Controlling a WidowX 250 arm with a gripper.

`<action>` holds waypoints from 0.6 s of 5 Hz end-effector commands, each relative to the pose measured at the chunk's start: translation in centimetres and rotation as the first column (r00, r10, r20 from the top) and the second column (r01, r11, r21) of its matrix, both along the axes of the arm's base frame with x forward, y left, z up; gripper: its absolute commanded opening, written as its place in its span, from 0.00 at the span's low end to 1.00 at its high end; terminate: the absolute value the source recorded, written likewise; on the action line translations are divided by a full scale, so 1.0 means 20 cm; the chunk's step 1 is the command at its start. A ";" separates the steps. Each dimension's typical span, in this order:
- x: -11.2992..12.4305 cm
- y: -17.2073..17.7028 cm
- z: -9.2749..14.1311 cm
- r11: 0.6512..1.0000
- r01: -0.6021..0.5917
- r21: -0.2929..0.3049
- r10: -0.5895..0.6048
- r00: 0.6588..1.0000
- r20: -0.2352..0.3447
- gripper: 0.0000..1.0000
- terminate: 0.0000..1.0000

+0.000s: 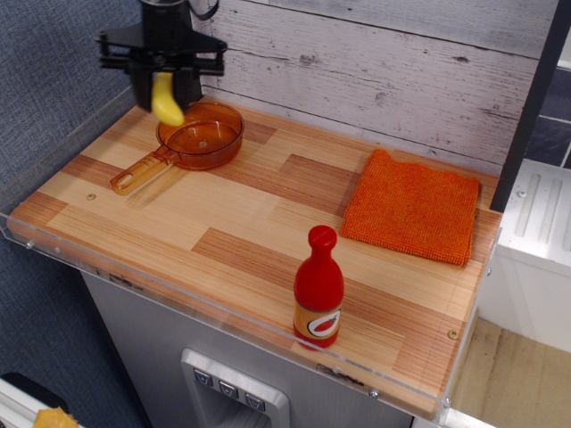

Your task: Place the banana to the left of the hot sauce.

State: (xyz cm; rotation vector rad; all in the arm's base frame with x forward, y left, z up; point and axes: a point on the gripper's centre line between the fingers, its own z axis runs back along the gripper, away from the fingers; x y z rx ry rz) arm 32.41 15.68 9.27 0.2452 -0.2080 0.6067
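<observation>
Observation.image: wooden table (223,223); orange cloth (413,207), right; amber pan (198,135), far left; hot sauce (318,287), near edge; gripper (162,89) pinching banana (165,100), aloft above pan's left rim.

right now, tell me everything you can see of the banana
The banana is small, stubby, curved and glossy yellow, like plastic. It hangs roughly upright in the air, pinched in the gripper, its lower end pointing down. It is above the table's far left corner, beside the orange pan and clear of it. Only the gripper touches it; motion blur softens its outline.
</observation>
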 end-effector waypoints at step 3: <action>-0.23 -0.40 -0.02 0.981 0.164 -0.100 -0.161 0.986 0.044 0.00 0.00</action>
